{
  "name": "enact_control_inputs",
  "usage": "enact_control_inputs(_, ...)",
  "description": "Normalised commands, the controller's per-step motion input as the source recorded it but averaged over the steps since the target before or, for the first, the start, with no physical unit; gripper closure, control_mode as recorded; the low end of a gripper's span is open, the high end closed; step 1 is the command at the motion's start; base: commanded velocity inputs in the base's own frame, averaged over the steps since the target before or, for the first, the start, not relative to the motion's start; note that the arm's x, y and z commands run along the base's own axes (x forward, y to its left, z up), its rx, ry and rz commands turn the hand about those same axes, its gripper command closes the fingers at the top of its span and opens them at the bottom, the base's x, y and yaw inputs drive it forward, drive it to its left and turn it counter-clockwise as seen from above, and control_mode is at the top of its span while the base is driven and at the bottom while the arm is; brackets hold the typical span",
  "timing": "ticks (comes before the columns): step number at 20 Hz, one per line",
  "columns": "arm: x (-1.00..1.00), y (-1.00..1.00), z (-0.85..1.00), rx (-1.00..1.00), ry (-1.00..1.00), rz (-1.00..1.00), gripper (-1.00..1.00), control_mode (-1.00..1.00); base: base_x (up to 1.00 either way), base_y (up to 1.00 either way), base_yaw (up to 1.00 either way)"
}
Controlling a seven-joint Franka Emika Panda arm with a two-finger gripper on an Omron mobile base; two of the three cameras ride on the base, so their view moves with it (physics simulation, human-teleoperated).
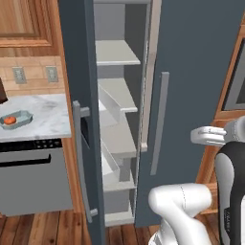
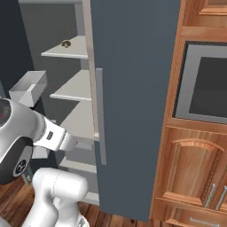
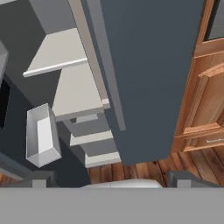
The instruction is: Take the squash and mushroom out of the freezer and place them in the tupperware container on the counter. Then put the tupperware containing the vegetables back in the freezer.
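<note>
Freezer stands with left door swung open, grey shelves exposed. Mushroom sits on upper shelf, near back. Squash lies inside tupperware container on marble worktop, left of freezer. Hand spread wide, empty, facing freezer shelves and door bin.

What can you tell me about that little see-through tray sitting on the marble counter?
The tupperware container is a shallow, pale teal, translucent tray, longer than wide, with cut corners and a raised rim. It looks like thin plastic and has no lid on. It lies flat on the white-grey veined counter, near its front edge, left of the open freezer door. Inside rests the squash, a small orange-red round vegetable. In the left base view, nothing else touches the tray.
</note>
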Motion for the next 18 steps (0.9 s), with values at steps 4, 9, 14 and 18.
enact_control_inputs(4, 0.00, 0.00, 0.00, 0.00, 0.00, 0.00, -1.00, 1.00, -0.03, -0.04, 0.02)
enact_control_inputs(9, 0.00, 0.00, 0.00, 0.00, 0.00, 0.00, -1.00, 1.00, 0.04, -0.05, 0.00)
enact_control_inputs(14, 0.00, 0.00, 0.00, 0.00, 0.00, 0.00, -1.00, 1.00, -0.57, -0.46, 0.00)
enact_control_inputs(18, 0.00, 0.00, 0.00, 0.00, 0.00, 0.00, -1.00, 1.00, -0.74, -0.77, 0.00)
